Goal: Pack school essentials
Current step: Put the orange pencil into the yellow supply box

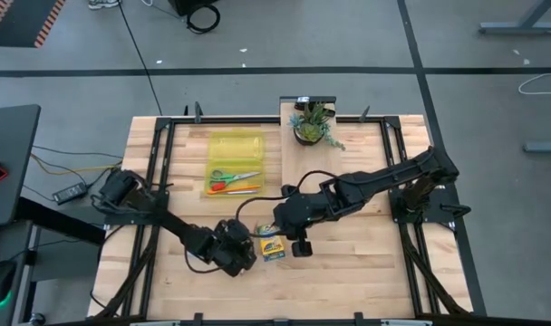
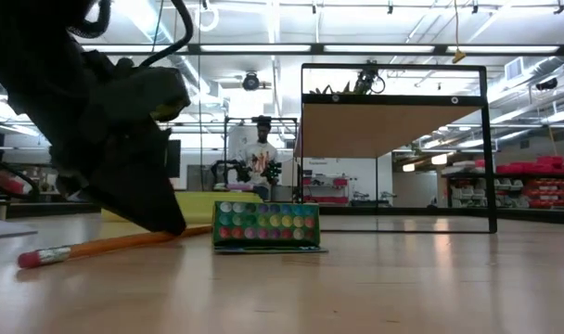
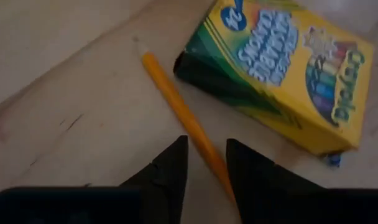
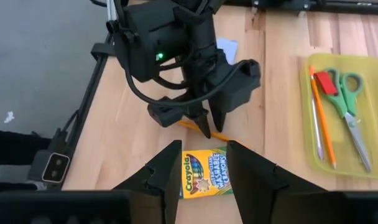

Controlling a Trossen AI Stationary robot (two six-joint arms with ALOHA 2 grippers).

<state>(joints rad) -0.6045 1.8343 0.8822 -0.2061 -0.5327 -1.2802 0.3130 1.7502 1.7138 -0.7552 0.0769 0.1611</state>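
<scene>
Beside the crayon box (image 1: 273, 249), on its left, the left hand (image 3: 206, 163) is down at the surface (image 1: 348, 272) with its two dark fingers (image 3: 170, 168) set narrowly apart on either side of an orange pencil (image 3: 183, 112). The pencil lies flat, touching or just short of the box's dark end; whether the fingers already pinch it I cannot tell. Judging by its look, the pencil is light, stiff, thin and round, so it will likely roll or skate away if nudged from one side; the sensible hold is across the shaft near its middle, squeezed squarely from both sides.

Directly over the crayon box hangs the right hand (image 4: 203, 163), fingers partly open and holding nothing. The box looks like light cardboard, somewhat crushable, with glossy faces; gripping it across its narrower width seems safest.

Beyond the crayon box, towards the potted plant (image 1: 312, 123), sits a yellow tray (image 1: 235, 145) already carrying green-handled scissors (image 4: 350, 109), another orange pencil (image 4: 323, 121) and a small red item (image 4: 326, 81) I cannot identify.
</scene>
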